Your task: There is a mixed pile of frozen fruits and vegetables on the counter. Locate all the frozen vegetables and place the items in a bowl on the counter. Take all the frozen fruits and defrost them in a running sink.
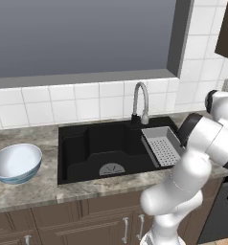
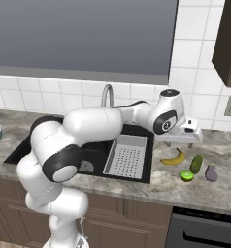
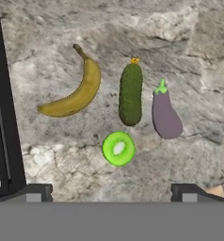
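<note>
Granite counter to the right of the sink is carrying the pile — banana, cucumber, eggplant, kiwi, all 4 apart. Sorting is not yet begun; I judge the next move is descending on 1 piece. Gripper is hovering above them, jaws fully wide, holding nothing — bowl is waiting far left.

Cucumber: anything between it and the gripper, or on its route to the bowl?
Nothing visible blocks the grasp: the open gripper hangs above the pile, and the cucumber lies apart from the banana and eggplant. The sink lies between pile and bowl, so it must cross over the basin.
</note>
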Robot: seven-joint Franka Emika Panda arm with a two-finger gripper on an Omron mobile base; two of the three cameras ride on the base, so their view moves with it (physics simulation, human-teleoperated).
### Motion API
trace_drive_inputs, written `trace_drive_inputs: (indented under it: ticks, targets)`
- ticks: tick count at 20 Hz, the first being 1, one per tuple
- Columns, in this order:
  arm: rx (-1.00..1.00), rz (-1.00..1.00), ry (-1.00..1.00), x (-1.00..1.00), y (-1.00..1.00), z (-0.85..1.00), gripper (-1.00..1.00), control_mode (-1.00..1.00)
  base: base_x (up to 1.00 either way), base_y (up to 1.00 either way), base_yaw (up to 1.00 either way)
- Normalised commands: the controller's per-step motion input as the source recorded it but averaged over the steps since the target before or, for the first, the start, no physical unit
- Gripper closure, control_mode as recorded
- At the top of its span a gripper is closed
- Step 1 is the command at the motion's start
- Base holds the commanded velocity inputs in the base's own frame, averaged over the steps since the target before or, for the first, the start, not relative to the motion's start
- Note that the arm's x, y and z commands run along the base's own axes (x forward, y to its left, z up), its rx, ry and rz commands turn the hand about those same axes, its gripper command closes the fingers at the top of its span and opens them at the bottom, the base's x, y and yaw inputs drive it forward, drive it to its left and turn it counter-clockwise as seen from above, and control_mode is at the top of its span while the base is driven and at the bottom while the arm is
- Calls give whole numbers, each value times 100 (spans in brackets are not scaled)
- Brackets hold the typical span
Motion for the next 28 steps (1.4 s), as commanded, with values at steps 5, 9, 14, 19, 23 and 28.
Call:
trace_drive_inputs:
  ticks: [5,9,14,19,23,28]
  targets:
    - [4,-1,0,2,-18,-8,-100,-100,0,0,0]
    - [5,-1,0,7,-15,-10,-100,-100,0,0,0]
    - [5,-1,0,7,-11,-13,-100,-100,0,0,0]
    - [3,-1,0,8,-7,-18,-100,-100,0,0,0]
    - [0,-1,0,14,-1,-22,-100,-100,0,0,0]
    - [0,-1,0,14,-5,-21,-100,-100,0,0,0]
